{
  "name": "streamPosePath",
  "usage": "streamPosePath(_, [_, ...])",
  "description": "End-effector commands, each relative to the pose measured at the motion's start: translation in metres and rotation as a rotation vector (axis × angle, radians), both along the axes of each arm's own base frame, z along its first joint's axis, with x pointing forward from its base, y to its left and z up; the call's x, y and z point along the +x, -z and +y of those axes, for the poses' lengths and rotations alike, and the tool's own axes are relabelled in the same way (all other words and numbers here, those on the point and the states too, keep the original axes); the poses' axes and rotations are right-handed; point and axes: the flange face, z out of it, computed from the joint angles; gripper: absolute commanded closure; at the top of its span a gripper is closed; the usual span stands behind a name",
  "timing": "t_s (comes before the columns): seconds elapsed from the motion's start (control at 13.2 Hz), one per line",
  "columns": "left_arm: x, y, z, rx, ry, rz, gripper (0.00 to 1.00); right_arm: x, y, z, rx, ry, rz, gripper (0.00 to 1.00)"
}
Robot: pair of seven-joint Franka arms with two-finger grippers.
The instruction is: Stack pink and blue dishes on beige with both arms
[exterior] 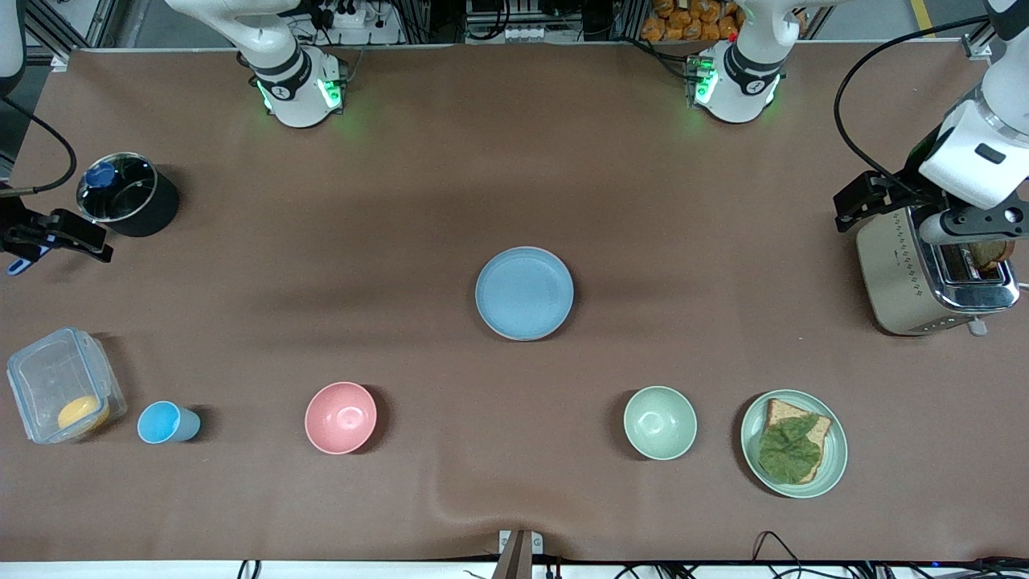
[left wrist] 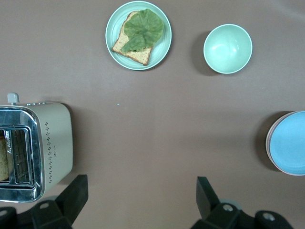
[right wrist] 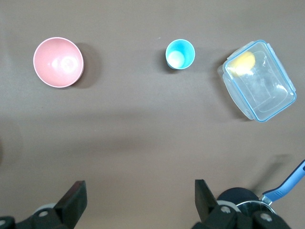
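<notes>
Nearest the front camera, at 7 o'clock from table centre: pink bowl, small blue cup and clear lidded container. At 5 o'clock: green bowl and green plate with toast and a leaf. None of these belong to the stack.

At centre: blue plate lying flat on top. Pinkish lower rim visible beneath it in the left wrist view; the separate pink and beige layers cannot be told apart.

Judged complete or nearly so. Check that the rims sit concentric and level. If a correction is needed, nudge at the rim only, one arm at a time.

At 3 o'clock: left gripper, jaws apart and empty, above the toaster. At 9 o'clock: right gripper, jaws apart and empty, beside the black pot.

Small mark on the toaster's side, too small to read. No other legible writing.
</notes>
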Motion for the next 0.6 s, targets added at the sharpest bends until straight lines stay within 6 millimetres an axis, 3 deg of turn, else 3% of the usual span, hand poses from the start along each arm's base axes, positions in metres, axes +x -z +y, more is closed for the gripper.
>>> streamPosePath(0.0, [-0.004,-0.0016,0.0021,-0.017,0.019,0.021,0.0,0.0007,-0.0033,0.0042,-0.007,0.011,-0.009,0.0])
streamPosePath(0.23, [-0.0038,-0.0013,0.0055,-0.017,0.013,0.024,0.0,-0.0008,-0.0057,0.0136,0.0,-0.003,-0.011,0.0])
streamPosePath(0.53, [-0.0041,-0.002,0.0073,-0.015,0.008,0.023,0.0,-0.0017,-0.0049,0.0111,0.022,0.005,-0.007,0.0])
